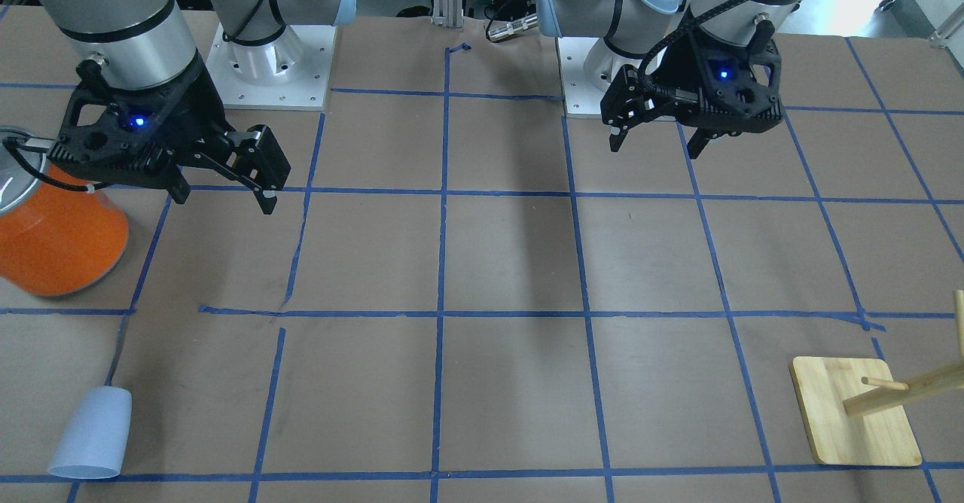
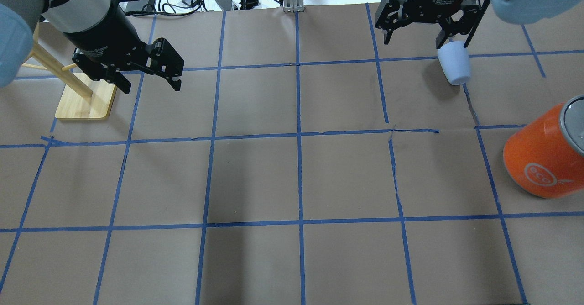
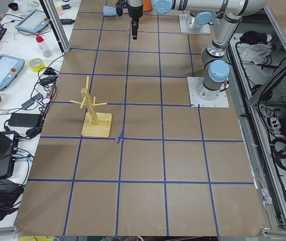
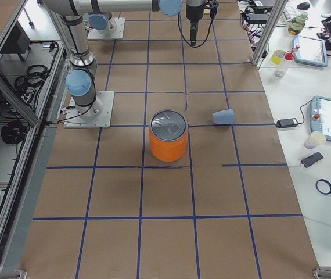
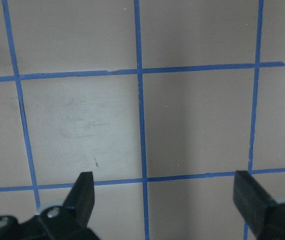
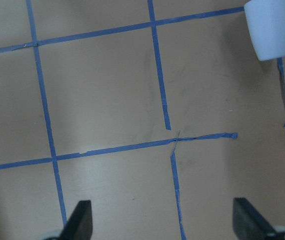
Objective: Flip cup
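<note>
**Overhead exterior: cup (image 2: 454, 65) on its side, right gripper (image 2: 426, 39) nearer**

You have the cup lying on the brown table paper in the far right part of the table. It is out toward the operators' side and close to the orange can (image 2: 543, 159).

- **Axis:** The long axis runs roughly toward and away from the robot. The wide mouth points to the operators and the rounded base points back at the robot.
- **Right jaws:** They stand wide, hold nothing, and are raised above the table. In the right wrist view the cup sits in the top right corner, so it lies ahead of the jaws and off to one side, not between them.
- **Left gripper (image 2: 150, 86):** It is also wide and empty. It hangs high over bare table, well apart from the cup.

Judgement: this is the right arm's job. You would carry it outward and to its right, then close across the cup's width, not along its length.
</note>
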`<state>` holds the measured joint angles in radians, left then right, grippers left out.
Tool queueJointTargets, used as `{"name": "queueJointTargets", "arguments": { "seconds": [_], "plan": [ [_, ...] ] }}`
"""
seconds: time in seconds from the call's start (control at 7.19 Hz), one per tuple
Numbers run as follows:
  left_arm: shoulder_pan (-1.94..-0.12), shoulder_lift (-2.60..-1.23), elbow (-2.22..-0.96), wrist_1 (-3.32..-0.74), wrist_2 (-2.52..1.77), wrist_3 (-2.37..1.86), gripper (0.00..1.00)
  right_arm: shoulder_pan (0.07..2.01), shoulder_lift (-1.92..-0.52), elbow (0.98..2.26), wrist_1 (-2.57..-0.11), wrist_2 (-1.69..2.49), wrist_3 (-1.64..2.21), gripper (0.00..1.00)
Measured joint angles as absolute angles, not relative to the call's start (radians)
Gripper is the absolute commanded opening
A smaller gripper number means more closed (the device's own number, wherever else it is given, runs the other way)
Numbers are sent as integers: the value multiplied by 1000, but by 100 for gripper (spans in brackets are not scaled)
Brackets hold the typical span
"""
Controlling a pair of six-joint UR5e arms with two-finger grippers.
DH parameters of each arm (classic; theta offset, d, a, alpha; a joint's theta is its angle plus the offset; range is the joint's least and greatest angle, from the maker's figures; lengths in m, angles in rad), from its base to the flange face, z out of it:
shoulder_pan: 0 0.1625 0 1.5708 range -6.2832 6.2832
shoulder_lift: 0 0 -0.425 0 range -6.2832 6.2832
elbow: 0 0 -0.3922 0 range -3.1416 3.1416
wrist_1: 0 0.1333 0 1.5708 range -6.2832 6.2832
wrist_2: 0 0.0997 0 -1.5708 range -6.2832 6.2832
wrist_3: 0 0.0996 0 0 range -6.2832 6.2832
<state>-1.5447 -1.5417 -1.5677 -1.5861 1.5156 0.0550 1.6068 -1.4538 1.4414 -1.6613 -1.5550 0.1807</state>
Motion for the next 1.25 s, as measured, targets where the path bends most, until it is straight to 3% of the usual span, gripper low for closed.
{"name": "queueJointTargets", "arguments": {
  "seconds": [0.7, 1.25],
  "plan": [
    [-1545, -1542, -1568, -1586, 1516, 60, 100, 1599, -1455, 1436, -1645, -1558, 165, 100],
    [-1545, -1542, -1568, -1586, 1516, 60, 100, 1589, -1403, 1557, -1876, -1572, 59, 100]
  ]
}}
